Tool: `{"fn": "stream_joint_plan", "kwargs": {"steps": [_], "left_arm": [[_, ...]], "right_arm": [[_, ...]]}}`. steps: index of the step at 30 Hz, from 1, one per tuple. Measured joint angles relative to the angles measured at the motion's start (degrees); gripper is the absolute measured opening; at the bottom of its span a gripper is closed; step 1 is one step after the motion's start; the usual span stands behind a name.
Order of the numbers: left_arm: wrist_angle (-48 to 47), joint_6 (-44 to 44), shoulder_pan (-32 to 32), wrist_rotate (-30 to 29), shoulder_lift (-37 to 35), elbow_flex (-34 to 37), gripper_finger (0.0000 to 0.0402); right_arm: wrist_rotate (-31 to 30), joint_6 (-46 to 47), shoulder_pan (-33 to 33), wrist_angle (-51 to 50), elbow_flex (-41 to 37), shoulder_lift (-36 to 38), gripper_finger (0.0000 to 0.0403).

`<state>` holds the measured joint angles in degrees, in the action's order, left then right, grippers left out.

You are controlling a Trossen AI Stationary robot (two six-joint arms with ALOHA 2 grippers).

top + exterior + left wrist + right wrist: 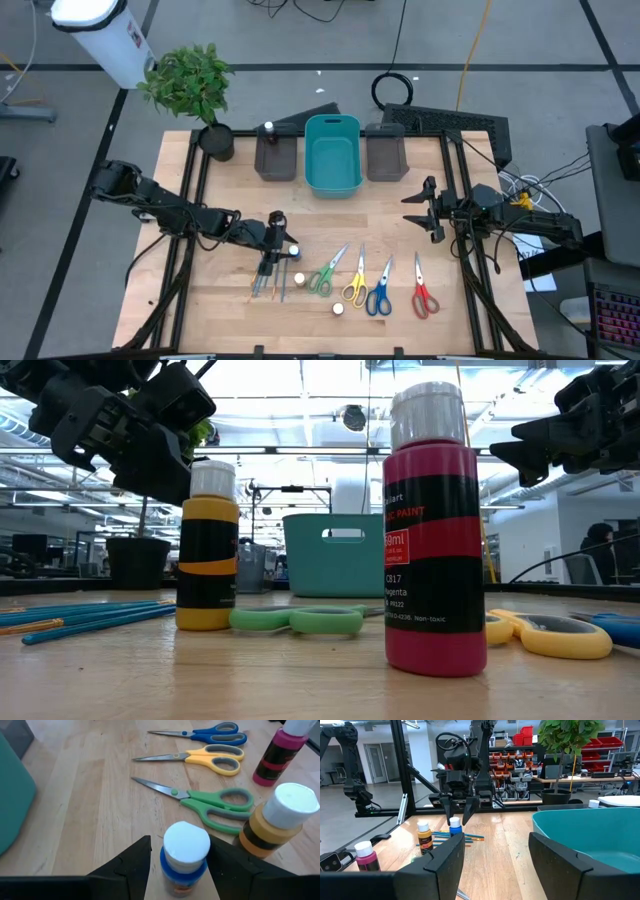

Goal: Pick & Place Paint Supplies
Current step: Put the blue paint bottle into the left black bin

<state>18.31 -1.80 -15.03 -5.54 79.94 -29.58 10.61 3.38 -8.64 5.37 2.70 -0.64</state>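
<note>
My left gripper (179, 862) is open and points down over a blue paint bottle with a white cap (186, 845). One finger stands on each side of the cap, with a gap showing. The right wrist view shows the same gripper (459, 815) just above that bottle (455, 827). Beside it stand a yellow bottle (277, 822) and a magenta bottle (277, 755). Thin brushes (266, 285) lie on the table. Green (325, 275), yellow (355, 282), blue (378, 292) and red scissors (422, 292) lie flat in a row. My right gripper (425, 210) waits open near the table's right side.
A teal bin (332, 180) stands at the far edge between two dark grey bins (277, 160) (385, 158). A white-capped bottle (268, 128) sits at the left grey bin. A potted plant (200, 90) is at the far left corner. Bare wood lies between the bins and the scissors.
</note>
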Motion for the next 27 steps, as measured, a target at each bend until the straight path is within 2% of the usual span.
{"fn": "stream_joint_plan", "kwargs": {"steps": [27], "left_arm": [[2.04,0.11,0.00,-0.11,0.00,-0.02,0.0188]], "right_arm": [[0.00,0.00,0.01,-0.02,0.00,0.00,0.0212]]}}
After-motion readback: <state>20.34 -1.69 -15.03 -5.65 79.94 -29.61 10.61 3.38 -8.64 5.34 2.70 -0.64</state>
